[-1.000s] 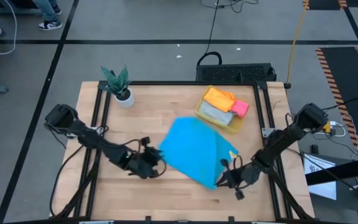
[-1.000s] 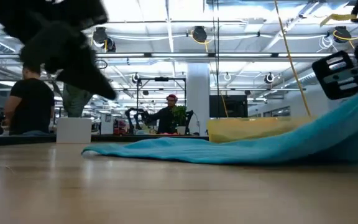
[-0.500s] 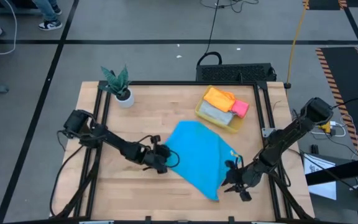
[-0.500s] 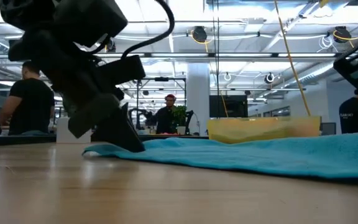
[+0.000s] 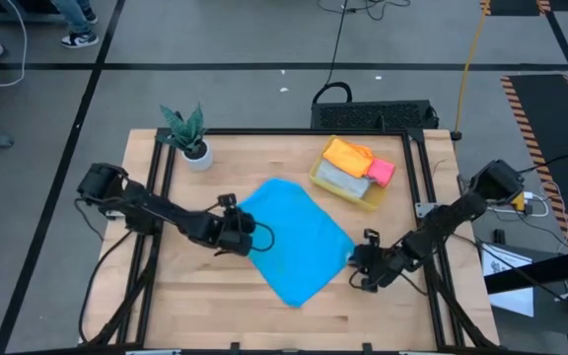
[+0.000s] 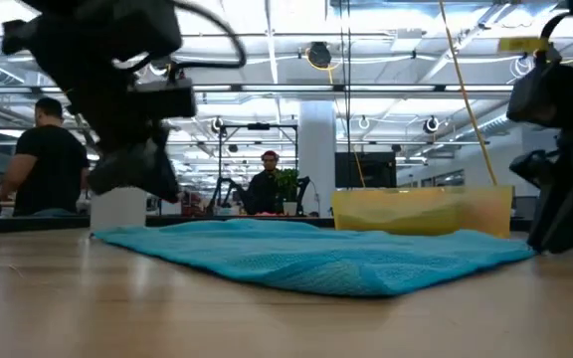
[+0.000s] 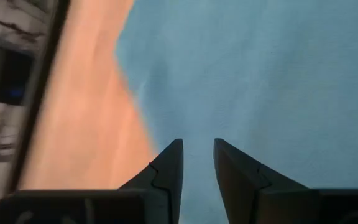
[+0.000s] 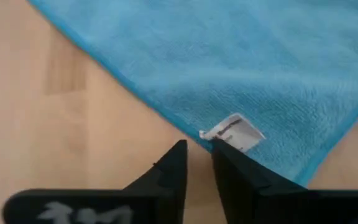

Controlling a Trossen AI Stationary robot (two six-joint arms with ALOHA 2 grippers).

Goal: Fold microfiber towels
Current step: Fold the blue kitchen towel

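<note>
Nearest you, the blue towel lies spread flat mid-table. Your left gripper sits over its left edge, fingers a narrow gap apart, nothing pinched. Your right gripper sits at its right corner by the white tag, fingers slightly parted, gripping nothing. Farther back, the bin holds orange, grey and pink towels.

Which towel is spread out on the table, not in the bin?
The bright blue towel, lying flat between both claws; the orange, grey and pink ones sit in the yellow bin.
</note>
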